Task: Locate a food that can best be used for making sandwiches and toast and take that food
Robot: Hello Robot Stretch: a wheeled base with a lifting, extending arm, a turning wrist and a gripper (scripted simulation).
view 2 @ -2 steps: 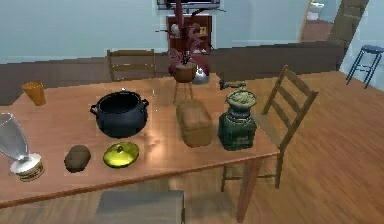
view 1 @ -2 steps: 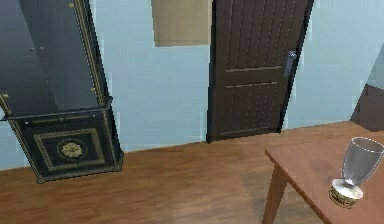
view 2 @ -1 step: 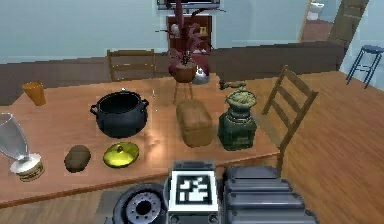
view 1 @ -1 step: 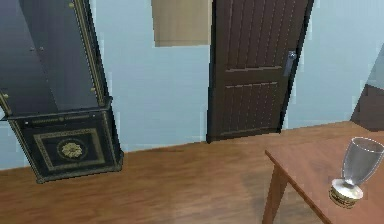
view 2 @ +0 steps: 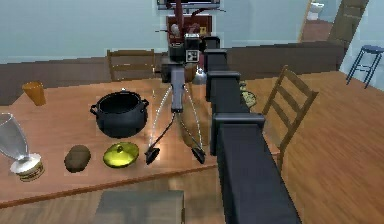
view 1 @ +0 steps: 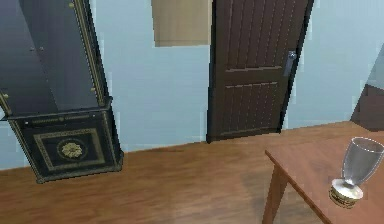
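A small brown rounded lump (view 2: 77, 158), like a loaf of bread, lies on the wooden table (view 2: 60, 125) near its front edge. Right of it lies a shiny yellow-green round thing (view 2: 121, 155), and behind that stands a black pot (view 2: 120, 112). The gripper (view 2: 175, 155) reaches over the table just right of the yellow thing, at the end of the dark arm (view 2: 235, 140). Its thin fingers (view 2: 152, 154) point toward the table's front edge. Only bare tabletop shows between them, so it holds nothing. The brown lump is well left of the gripper.
A clear glass (view 2: 11, 138) and a small banded bowl (view 2: 28, 170) stand at the table's corner, seen too as glass (view 1: 362, 158) and bowl (view 1: 347, 192). An orange cup (view 2: 35, 93) and two chairs (view 2: 131, 64) (view 2: 285, 105) flank the table. A dark door (view 1: 252, 65) and cabinet (view 1: 60, 95) stand ahead.
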